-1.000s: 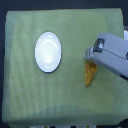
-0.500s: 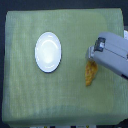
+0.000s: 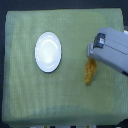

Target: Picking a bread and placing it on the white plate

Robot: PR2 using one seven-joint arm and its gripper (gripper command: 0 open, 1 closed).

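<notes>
The gripper [image 3: 94,56] came in from the exterior view's right, a grey boxy housing on the end of a broad grey arm [image 3: 116,50] that ran off the right edge of the picture. Its tip sat directly over the upper end of the bread [image 3: 90,72], and the housing hid the fingers, so whether the jaws stood wide, narrow or closed on the pastry could not be told from this view. The bread lay lengthwise, its golden-orange bumpy body reaching from under the gripper toward the near side of the scene, with its lower tapered end resting free on the cloth. Whether the gripper actually touched the bread was also not clear. Well apart from them, toward the exterior view's left, the white plate [image 3: 48,52] sat flat on the cloth, round and glossy with nothing on it. Everything rested on a green cloth [image 3: 30,95] that covered the table top almost to the picture's edges, with a darker strip showing along the near edge.
</notes>
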